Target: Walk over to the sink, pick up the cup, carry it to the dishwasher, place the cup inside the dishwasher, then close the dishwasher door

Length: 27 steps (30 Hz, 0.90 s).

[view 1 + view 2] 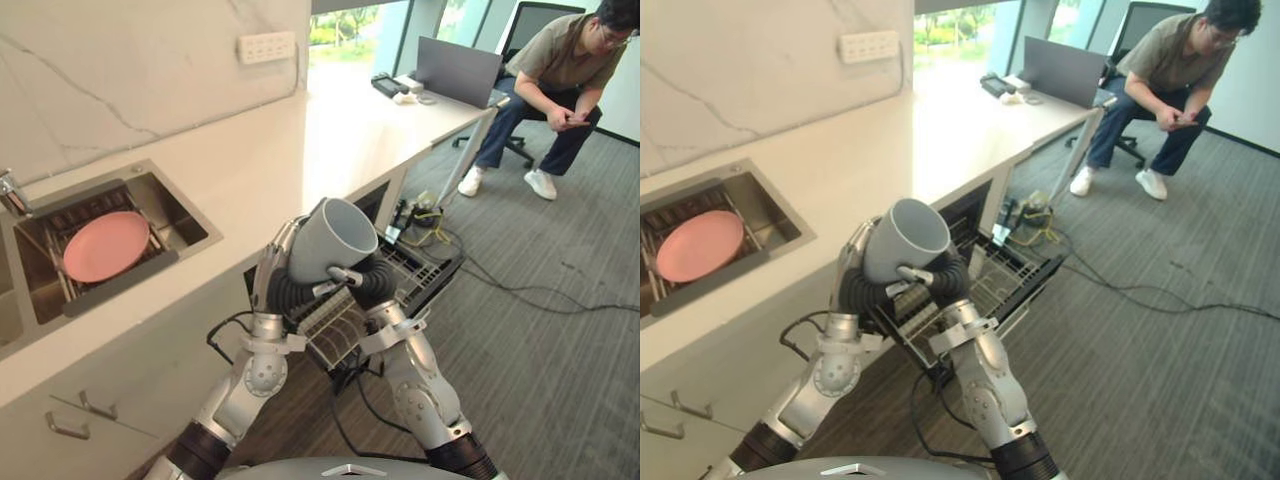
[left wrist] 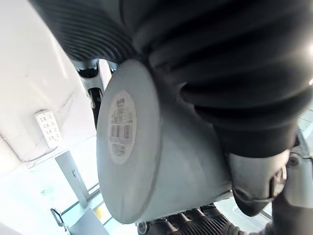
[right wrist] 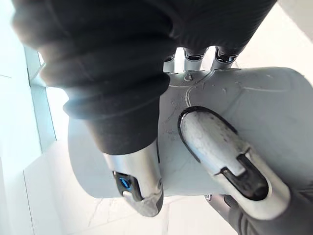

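By the white worktop [image 1: 260, 170] at the frame's upper left, the left hand [image 1: 272, 268] and right hand [image 1: 352, 277] both curl round a grey cup [image 1: 325, 240], mid-frame, above the dishwasher rack [image 1: 420, 270].

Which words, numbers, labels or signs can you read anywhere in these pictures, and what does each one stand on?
Sticker on the base of the cup: a barcode with lines of small print, all too blurred to read.
Wall socket plate: no readable marking.
Laptop lid: no text visible.
Nothing else here carries text that can be read.
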### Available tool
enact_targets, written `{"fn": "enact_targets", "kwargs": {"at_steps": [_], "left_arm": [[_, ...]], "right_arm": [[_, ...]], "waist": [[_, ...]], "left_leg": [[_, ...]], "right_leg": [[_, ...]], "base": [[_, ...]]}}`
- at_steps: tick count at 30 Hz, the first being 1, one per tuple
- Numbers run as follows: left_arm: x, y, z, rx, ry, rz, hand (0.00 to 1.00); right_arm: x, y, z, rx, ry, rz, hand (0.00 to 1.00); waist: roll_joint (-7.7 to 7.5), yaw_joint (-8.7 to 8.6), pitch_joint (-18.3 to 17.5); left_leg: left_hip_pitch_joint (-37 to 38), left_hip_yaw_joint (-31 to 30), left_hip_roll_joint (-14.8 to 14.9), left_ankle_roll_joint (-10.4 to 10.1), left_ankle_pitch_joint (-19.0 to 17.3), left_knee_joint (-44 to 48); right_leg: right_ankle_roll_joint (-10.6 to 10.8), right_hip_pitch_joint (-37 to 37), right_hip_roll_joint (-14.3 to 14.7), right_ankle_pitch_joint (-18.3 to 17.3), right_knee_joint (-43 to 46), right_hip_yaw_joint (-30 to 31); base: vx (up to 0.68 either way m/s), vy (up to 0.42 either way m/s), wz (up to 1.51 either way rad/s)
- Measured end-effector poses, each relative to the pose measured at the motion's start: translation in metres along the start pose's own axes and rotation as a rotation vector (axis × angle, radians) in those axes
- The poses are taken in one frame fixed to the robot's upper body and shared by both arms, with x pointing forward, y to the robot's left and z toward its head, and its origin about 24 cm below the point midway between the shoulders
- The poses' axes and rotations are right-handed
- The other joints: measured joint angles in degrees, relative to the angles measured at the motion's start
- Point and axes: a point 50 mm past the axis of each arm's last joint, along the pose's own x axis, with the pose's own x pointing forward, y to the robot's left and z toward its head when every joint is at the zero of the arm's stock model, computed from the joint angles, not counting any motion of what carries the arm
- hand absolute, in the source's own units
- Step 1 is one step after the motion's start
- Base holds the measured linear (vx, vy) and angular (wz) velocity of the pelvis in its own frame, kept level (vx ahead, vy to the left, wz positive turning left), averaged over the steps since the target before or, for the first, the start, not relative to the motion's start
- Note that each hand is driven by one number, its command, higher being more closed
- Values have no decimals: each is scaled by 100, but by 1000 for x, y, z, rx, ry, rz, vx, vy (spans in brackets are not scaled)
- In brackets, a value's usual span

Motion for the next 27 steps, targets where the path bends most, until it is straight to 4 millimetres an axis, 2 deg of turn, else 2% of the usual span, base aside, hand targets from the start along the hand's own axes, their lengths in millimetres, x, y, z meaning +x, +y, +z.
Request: {"fn": "enact_targets", "kwargs": {"at_steps": [7,8,14,20,27], "left_arm": [[-4,-3,-8,27,47,-19,100],[-4,-3,-9,28,52,-21,0],[-24,-9,-21,44,145,-66,0],[-32,-9,-30,33,218,-65,0],[-34,12,-49,39,328,61,0]], "right_arm": [[-1,-2,-4,-41,38,-68,100],[-1,-2,-5,-48,41,-73,100],[-1,-7,0,-80,22,-131,100],[4,-11,7,-76,-23,-181,100],[-1,-38,28,-139,-91,-325,100]], "waist": [[-14,9,-42],[-13,7,-43],[-5,8,-51],[-3,35,-59],[-1,84,-64]], "left_leg": [[-9,-9,-2,4,16,-4],[-10,-14,-1,5,18,-6],[-46,-49,-2,7,33,-8],[-61,-90,-4,9,63,-7],[-83,-249,-3,15,117,-11]], "right_leg": [[-2,-4,-2,15,0,-1],[-20,-4,-2,3,1,-3],[-21,-17,-3,1,3,-30],[-16,-6,-4,6,4,-64],[-18,79,-8,3,-5,-243]], "base": [[0,0,0],[0,0,0],[0,0,2],[0,0,4],[-11,-5,11]]}}
